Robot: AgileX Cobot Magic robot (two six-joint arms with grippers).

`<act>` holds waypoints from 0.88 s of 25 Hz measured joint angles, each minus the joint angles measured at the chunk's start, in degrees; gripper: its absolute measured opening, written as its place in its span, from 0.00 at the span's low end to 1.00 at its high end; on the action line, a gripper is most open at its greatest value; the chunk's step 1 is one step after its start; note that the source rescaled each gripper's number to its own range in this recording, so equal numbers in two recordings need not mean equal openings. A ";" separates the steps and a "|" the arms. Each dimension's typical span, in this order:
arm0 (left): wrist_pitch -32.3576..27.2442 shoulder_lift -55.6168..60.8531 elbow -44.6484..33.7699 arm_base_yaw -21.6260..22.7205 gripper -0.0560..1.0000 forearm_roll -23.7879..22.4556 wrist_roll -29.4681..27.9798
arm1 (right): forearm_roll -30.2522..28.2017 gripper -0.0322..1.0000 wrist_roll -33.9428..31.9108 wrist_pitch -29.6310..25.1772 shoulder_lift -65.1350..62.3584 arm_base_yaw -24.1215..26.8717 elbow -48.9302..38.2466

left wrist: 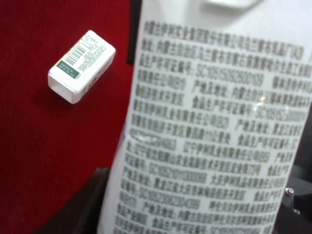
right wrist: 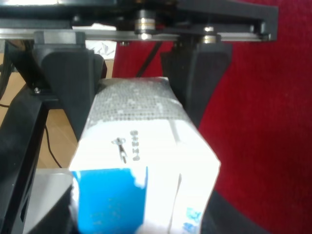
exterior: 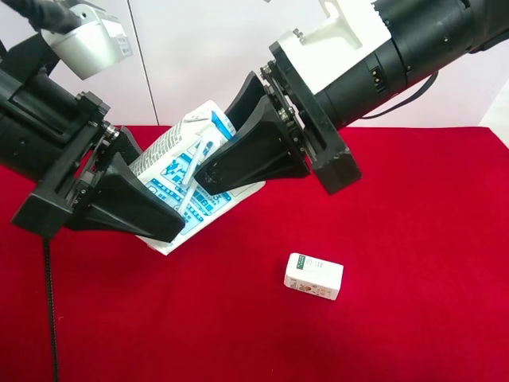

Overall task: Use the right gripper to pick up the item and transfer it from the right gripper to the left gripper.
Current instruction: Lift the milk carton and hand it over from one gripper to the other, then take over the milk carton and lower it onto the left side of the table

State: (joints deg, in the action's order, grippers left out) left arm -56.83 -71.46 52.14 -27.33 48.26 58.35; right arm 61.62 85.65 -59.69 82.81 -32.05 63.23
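Biggest thing you see is the red cloth table [exterior: 398, 334], filling the lower exterior high view. Two black arms reach in over it. The one at that view's left, with the grey-silver housing, is your left gripper [exterior: 159, 203]. The one at that view's right, with the white housing, is your right gripper [exterior: 216, 151]. The item [exterior: 171, 163], a tall white carton with blue print, hangs tilted between them, clear of the cloth. Its gable end points up toward the white wall and its base end sits down at the left gripper. Your right gripper is clamped on the item near the gable end. In the right wrist view its fingers [right wrist: 195, 83] press on both sides of the carton [right wrist: 146, 161]. Your left gripper looks closed on the item's lower part. In the left wrist view the carton's printed side [left wrist: 209, 122] fills the frame and a dark finger [left wrist: 92, 200] lies against its edge. So both grippers hold the item at once. A small white-green box [exterior: 313, 275] lies on the cloth, well apart from the item and nearer the camera. The straw [exterior: 197, 159] runs along the carton's front face.
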 joint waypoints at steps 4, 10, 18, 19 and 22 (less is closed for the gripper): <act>-0.65 -0.12 0.00 0.00 0.05 -0.73 -0.06 | 1.15 0.67 -0.24 0.48 -0.02 0.00 0.00; -0.97 -0.31 0.00 0.00 0.05 -0.94 -0.14 | 1.10 0.98 -0.38 1.78 -0.09 0.00 0.00; -0.91 -0.31 0.00 0.00 0.05 -0.99 -0.19 | -0.69 1.00 -6.02 1.78 -1.61 0.00 0.00; -0.91 -0.31 0.00 0.00 0.05 -0.99 -0.19 | -2.19 1.00 -7.83 1.78 -2.35 0.00 0.00; -0.90 -0.31 0.00 0.00 0.05 -0.99 -0.19 | -8.83 1.00 -14.50 1.45 -6.04 0.00 0.00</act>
State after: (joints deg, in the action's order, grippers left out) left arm -57.73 -71.77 52.14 -27.33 47.27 58.16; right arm 52.79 71.15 -58.24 76.77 -32.05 63.23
